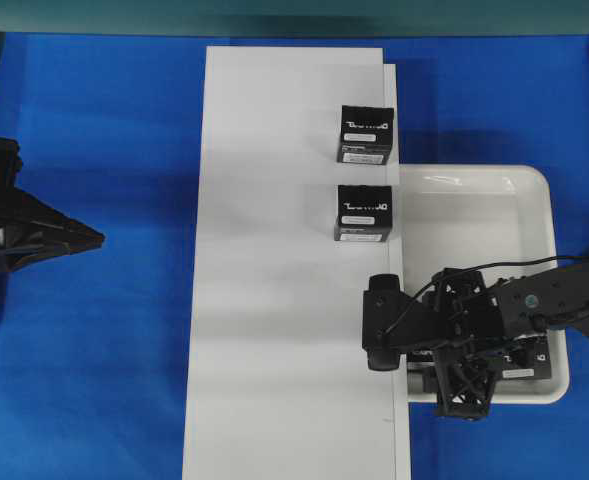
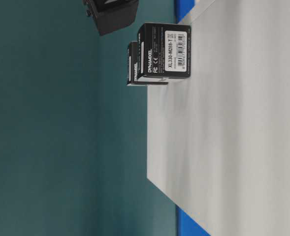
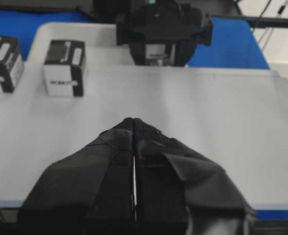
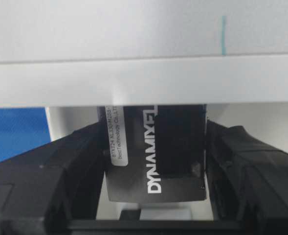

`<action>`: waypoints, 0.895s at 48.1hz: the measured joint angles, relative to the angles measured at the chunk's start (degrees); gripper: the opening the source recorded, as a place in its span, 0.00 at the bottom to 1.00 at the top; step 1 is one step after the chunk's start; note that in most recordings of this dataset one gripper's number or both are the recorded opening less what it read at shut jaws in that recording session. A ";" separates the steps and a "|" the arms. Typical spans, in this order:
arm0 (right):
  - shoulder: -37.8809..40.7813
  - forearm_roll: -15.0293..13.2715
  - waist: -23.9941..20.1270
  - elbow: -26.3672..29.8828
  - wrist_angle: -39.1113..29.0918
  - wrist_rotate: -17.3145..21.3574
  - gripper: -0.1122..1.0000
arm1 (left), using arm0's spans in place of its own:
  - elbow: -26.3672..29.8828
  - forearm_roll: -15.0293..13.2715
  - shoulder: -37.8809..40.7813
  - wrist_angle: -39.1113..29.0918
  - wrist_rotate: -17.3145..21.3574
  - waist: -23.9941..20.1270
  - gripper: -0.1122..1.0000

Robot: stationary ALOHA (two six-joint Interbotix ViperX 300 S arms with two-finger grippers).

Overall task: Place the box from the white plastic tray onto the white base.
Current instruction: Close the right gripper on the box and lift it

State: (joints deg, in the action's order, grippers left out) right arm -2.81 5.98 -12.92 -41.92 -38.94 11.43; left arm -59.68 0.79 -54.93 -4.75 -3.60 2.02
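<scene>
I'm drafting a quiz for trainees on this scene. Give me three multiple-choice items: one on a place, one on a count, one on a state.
1. Where is the right gripper?
A. Over the tray's near end
B. Over the blue cloth at far left
C. Above the two boxes on the base

2. How many boxes stand on the base?
A. None
B. Two
C. Five

3. How do the left gripper's jaws stand?
A. Wide open
B. Shut, empty
C. Shut on a box

Key: 1 A, the overhead view shows it at the tray end nearest the camera. 2 B, two boxes stand along the base's right edge. 3 B, the left wrist view shows its jaws pressed together with nothing between.
</scene>
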 measured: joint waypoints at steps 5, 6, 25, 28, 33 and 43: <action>-1.49 0.09 0.09 0.00 -3.78 0.18 0.63 | 0.00 0.00 0.09 -0.09 0.00 0.00 0.06; -2.02 0.09 0.18 0.00 -4.66 0.18 0.63 | 0.00 0.00 0.00 0.00 0.00 0.00 0.06; -17.58 0.09 5.54 8.26 -22.68 0.26 0.63 | 0.00 0.00 -0.26 -0.09 0.00 -0.79 0.06; -17.93 0.00 6.24 10.28 -25.93 0.26 0.63 | 0.00 0.00 -0.53 -0.09 0.00 -1.23 0.06; -17.49 -0.18 6.86 13.45 -29.18 -0.18 0.63 | 0.00 0.00 -0.88 -0.09 0.00 -1.41 0.06; -14.59 -1.05 7.65 17.58 -29.44 -1.05 0.63 | 0.00 -0.09 -1.49 -0.09 0.00 -1.23 0.06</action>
State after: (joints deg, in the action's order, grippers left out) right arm -17.40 4.92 -5.27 -24.35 -68.38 10.37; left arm -59.68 0.70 -56.43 -4.83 -3.60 0.79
